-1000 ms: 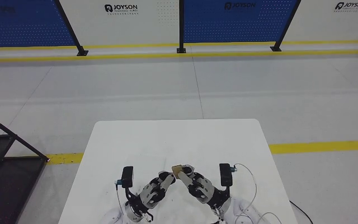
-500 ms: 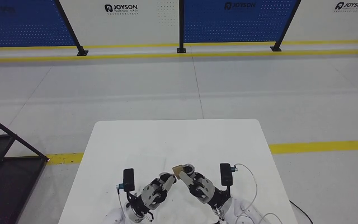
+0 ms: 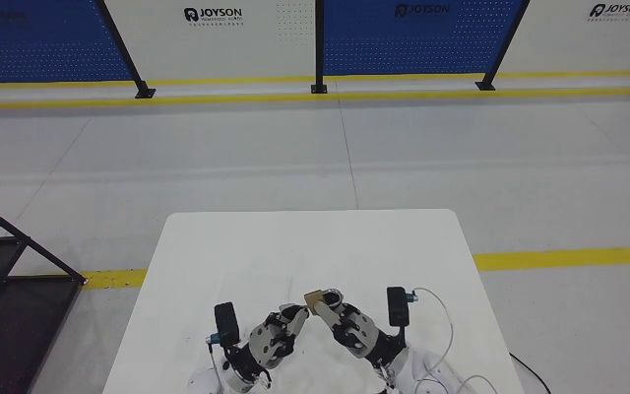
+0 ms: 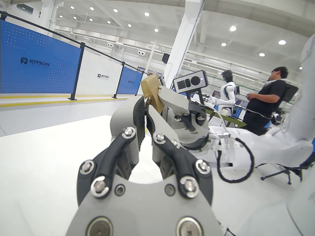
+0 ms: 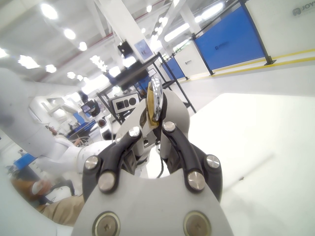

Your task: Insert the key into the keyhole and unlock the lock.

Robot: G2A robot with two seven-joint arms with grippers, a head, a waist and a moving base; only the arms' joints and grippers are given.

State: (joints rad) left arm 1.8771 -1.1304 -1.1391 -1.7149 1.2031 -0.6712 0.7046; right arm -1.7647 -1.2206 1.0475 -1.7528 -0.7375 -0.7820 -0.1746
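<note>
Above white table (image 3: 295,246), right claw (image 5: 156,110) tight around lock (image 5: 155,94)

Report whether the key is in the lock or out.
Apparently in: the left gripper pinches the key by its head, right against the lock, with no blade showing between them. The keyhole itself is hidden.

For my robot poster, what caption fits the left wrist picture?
Left fingers pinch a small key at the base of the brass padlock held by the right fingers.
</note>
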